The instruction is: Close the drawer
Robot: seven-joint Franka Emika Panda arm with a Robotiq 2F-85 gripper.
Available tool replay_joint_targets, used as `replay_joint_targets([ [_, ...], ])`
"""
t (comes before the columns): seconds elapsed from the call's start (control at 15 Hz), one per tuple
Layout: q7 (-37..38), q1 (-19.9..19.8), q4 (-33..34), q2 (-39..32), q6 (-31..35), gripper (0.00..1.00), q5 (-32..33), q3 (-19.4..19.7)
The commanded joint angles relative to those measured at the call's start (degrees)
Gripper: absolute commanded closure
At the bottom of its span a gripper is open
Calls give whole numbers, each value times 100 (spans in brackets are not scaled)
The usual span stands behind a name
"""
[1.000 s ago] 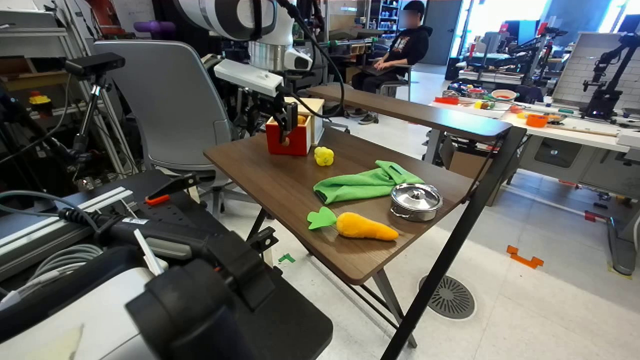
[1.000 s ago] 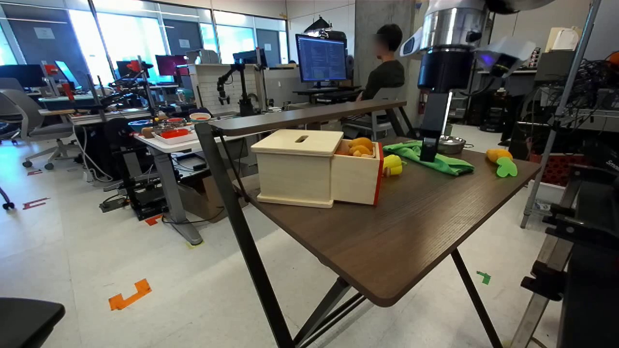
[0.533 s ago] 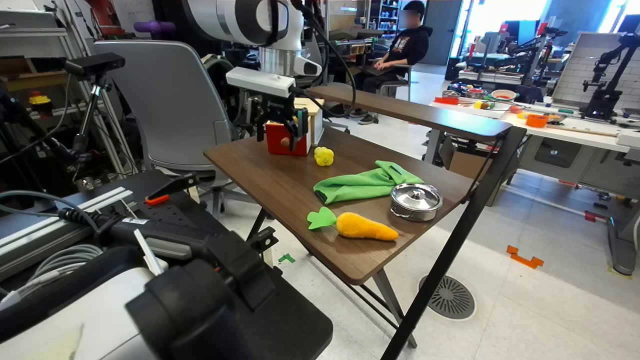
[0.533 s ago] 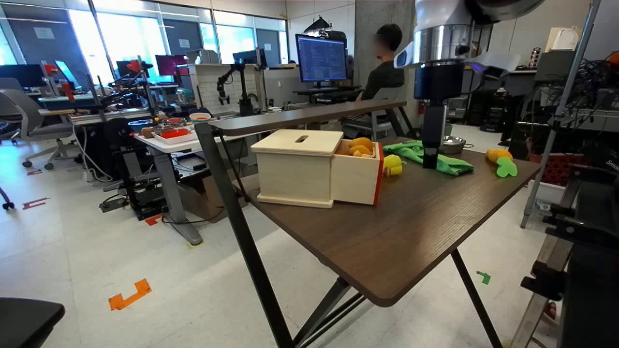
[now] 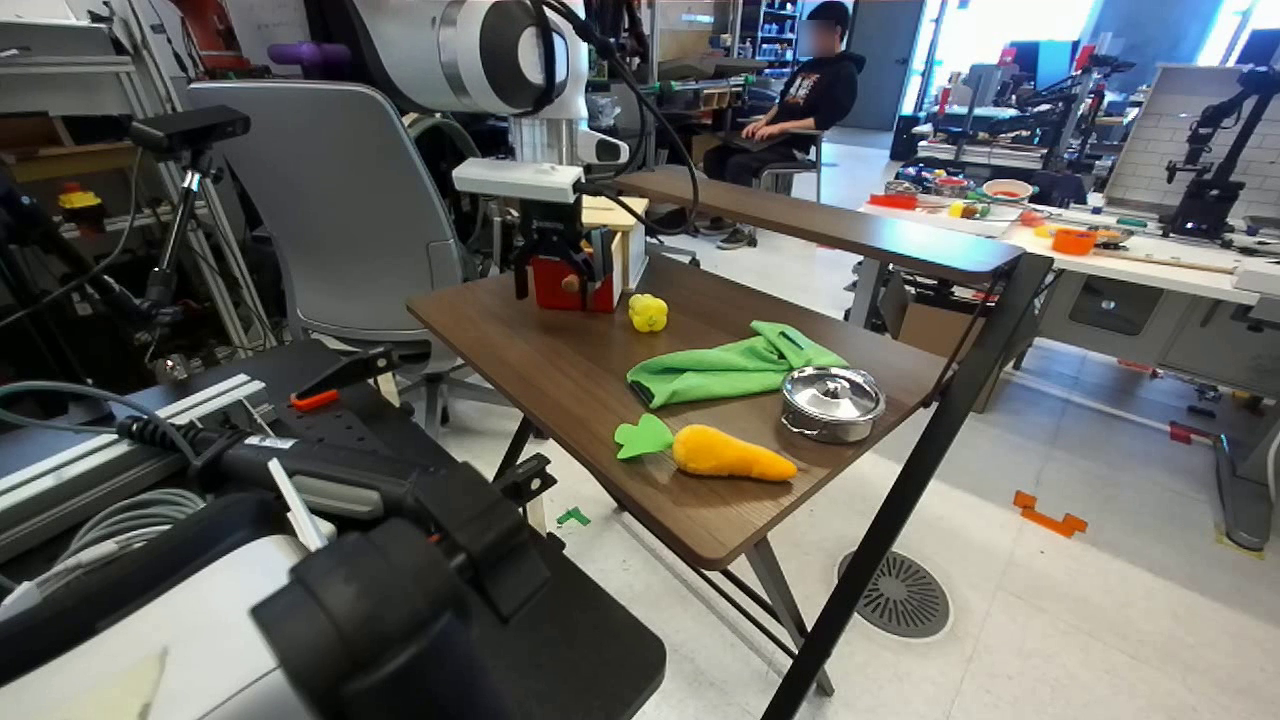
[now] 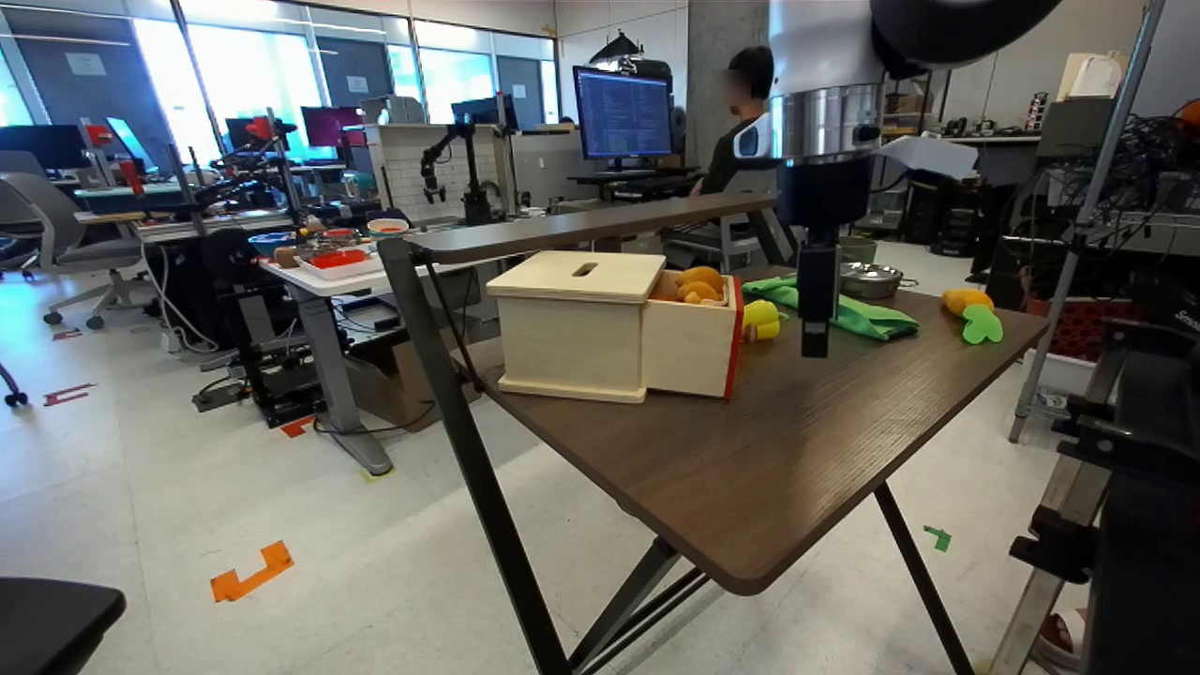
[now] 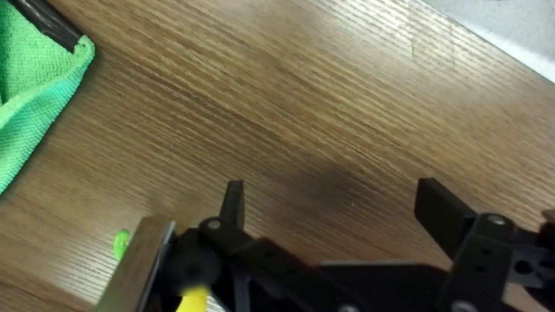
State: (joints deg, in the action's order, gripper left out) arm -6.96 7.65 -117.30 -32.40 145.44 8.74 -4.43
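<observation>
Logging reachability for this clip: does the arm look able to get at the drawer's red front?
Probably yes: its open fingers hang before the red front, and the yellow object sits off to one side.

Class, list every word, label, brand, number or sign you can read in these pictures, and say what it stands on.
None can be read for certain.
Monitor: screen text, too small.
Dark sweatshirt: light print, too small.
White label on the black device: too small.
Black item at an exterior view's right edge: white lettering, cut off and blurred.
Paper sheet in the background: too blurred to tell.
</observation>
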Motion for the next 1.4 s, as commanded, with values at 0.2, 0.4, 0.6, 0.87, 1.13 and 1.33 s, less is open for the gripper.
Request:
replay_joint_targets([
  [0.2, 324, 327, 320, -153, 172, 0, 500, 227],
  [0.4, 317, 325, 525, -314, 184, 0, 518, 218],
  [0.6, 298, 295, 727, -535, 260, 0, 473, 216],
  [0.87, 261, 152, 916, -719, 663, 0, 197, 64],
  [1.13, 237, 56, 850, -723, 1263, 0, -21, -72],
  [1.33, 256, 68, 821, -720, 1467, 0, -102, -60],
])
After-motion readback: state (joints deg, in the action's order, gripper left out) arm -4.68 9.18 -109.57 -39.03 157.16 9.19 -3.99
